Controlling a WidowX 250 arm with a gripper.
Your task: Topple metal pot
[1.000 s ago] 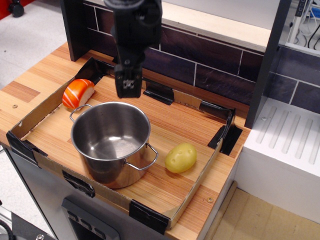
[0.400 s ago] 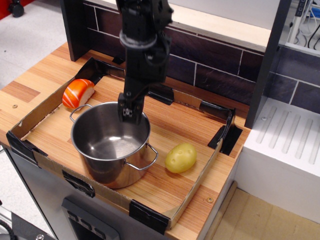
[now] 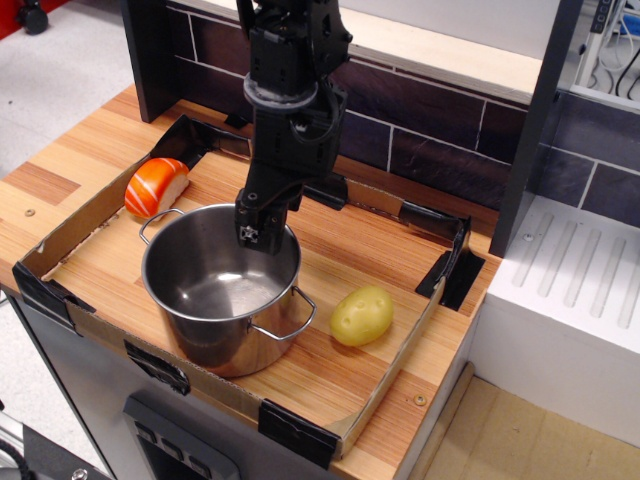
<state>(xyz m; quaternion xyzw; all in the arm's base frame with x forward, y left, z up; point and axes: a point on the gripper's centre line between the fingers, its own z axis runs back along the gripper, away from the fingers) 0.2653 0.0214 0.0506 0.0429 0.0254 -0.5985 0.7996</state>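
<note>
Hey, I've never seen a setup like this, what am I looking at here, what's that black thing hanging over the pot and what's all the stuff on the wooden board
This is one camera view, looking down from above and in front at a small wooden counter. The black thing is a robot arm; its tip is a gripper, a small two-fingered clamp. It hangs at the back rim of the metal pot, a shiny, lidless steel pot standing upright with two wire handles. Whether the clamp is open or touching the rim is too small to tell; it appears to hold nothing. The pot sits in a shallow cardboard tray with black corner clips. Beside it lie a yellow toy potato to the right and an orange-and-white toy food piece at the back left.
</note>
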